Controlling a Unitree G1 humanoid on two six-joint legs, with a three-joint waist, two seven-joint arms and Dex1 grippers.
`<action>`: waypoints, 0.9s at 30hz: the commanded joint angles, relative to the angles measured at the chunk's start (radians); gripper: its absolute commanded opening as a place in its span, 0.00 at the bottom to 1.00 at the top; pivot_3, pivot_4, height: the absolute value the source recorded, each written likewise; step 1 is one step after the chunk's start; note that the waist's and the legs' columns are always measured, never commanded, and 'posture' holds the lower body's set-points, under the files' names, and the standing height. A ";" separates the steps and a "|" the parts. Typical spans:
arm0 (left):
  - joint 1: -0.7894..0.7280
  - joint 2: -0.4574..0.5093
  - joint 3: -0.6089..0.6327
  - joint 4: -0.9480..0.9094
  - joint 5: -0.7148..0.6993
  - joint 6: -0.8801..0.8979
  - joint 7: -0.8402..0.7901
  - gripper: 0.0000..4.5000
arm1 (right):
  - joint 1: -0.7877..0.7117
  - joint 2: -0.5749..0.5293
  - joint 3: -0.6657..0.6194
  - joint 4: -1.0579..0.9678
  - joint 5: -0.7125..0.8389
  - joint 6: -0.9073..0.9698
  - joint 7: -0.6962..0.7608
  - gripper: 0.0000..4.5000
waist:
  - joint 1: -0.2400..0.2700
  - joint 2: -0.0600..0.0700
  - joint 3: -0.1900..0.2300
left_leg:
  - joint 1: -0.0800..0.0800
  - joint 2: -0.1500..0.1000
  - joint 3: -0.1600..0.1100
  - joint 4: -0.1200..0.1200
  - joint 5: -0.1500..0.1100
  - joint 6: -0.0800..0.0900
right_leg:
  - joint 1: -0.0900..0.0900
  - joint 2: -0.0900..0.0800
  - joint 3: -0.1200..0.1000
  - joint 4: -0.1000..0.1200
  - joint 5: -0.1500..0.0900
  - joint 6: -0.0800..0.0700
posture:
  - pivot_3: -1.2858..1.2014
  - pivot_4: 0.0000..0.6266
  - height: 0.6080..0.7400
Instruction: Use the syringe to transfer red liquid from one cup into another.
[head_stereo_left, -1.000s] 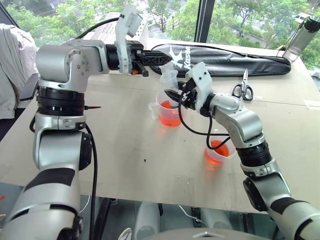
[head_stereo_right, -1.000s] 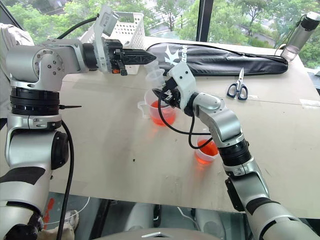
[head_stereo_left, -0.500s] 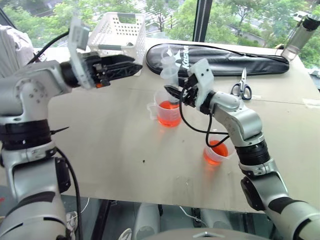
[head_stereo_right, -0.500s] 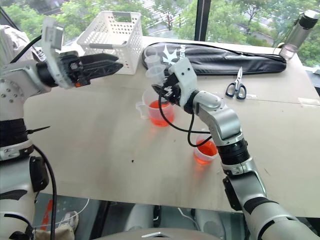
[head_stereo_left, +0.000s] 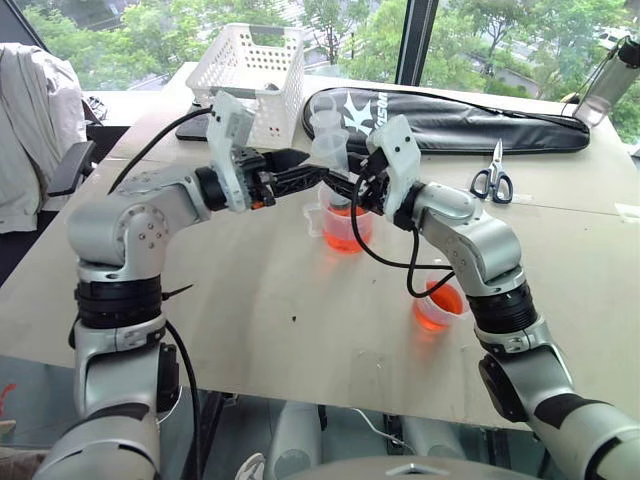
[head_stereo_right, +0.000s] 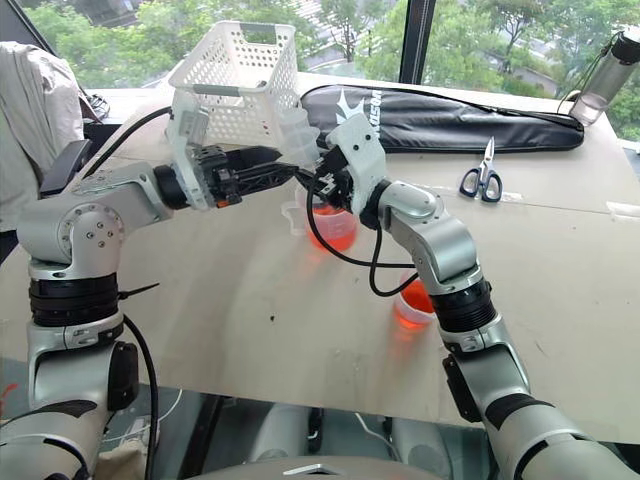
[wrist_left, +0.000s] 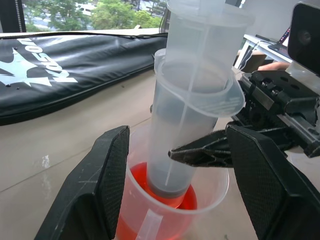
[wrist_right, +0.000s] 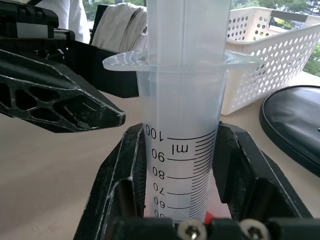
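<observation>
**Clear plastic syringe held upright over the handled cup**

Clear plastic fills the space between the right gripper's two black fingers: they are clamped on the barrel of the syringe, one finger pressed on each side just below its flange, where the printed marks run from 100 downward. The lower marks are cut off behind the gripper's body, and the plunger rises out past the edge of the right wrist view, so its head cannot be seen there.

Directly under this gripper stands the taller cup with a handle, holding red liquid. The syringe's lower end sits inside the cup, with the dark plunger seal low in the barrel at about the liquid's surface; the narrow tip itself is hidden under the seal and the red.

The left gripper faces the right one from the opposite side of the syringe. Its fingers stand apart, one on each side of the barrel, and do not touch it.

Nearer the robot than the right gripper, beside that arm's forearm, sits the shorter cup with no handle, also showing red inside; a black cable crosses part of it.

Beyond both grippers lie a white perforated basket, a long black bag and a pair of scissors. A bottle at the table's far corner is cut off by the picture's edge
</observation>
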 joint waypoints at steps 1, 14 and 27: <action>-0.047 -0.028 -0.010 -0.026 -0.006 -0.014 0.032 0.69 | -0.021 0.009 0.007 -0.075 -0.001 -0.004 -0.010 0.32 | 0.000 0.000 0.000 | 0.000 0.000 0.000 0.000 0.000 0.000 | 0.000 0.000 0.000 0.000 0.000 0.000 | 0.52 0.24 0.88; -0.050 -0.052 -0.051 -0.014 0.018 -0.037 0.054 0.38 | -0.020 0.011 0.013 -0.085 -0.006 0.002 -0.025 0.32 | 0.000 0.000 0.000 | 0.000 0.000 0.000 0.000 0.000 0.000 | 0.000 0.000 0.000 0.000 0.000 0.000 | 0.52 0.24 0.88; -0.057 -0.035 -0.013 0.017 0.027 -0.079 0.034 0.34 | -0.030 -0.041 0.002 -0.075 0.002 0.025 0.015 0.85 | 0.000 0.000 0.000 | 0.000 0.000 0.000 0.000 0.000 0.000 | 0.000 0.000 0.000 0.000 0.000 0.000 | 0.52 0.24 0.88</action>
